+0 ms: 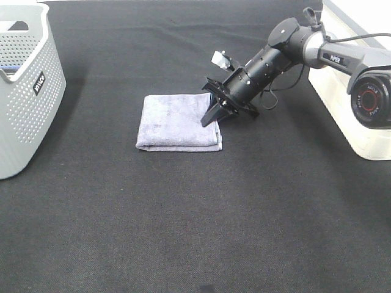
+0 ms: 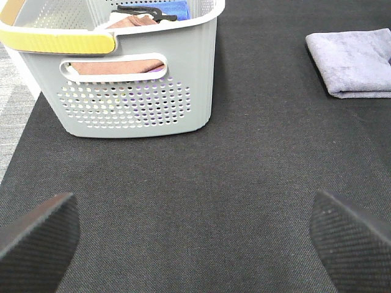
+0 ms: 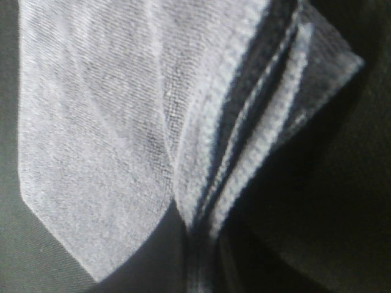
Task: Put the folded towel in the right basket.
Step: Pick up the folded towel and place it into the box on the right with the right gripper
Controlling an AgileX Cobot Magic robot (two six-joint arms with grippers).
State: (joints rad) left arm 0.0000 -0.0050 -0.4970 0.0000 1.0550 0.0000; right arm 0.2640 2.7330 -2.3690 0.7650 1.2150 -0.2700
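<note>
The folded lilac-grey towel (image 1: 177, 122) lies flat on the black mat in the middle. My right gripper (image 1: 211, 118) reaches down from the right onto the towel's right edge. In the right wrist view the towel's layered edge (image 3: 244, 134) bunches and narrows into the pinch of the closed fingers (image 3: 198, 256). The right basket (image 1: 339, 91) is white and stands at the right edge, partly behind the right arm. My left gripper (image 2: 195, 238) is open and empty, high over bare mat, and the towel (image 2: 357, 61) lies far from it.
A grey perforated basket (image 1: 24, 91) stands at the left edge; it holds folded cloths and a black hanger (image 2: 146, 13). Black mat (image 1: 195, 220) covers the table around the towel.
</note>
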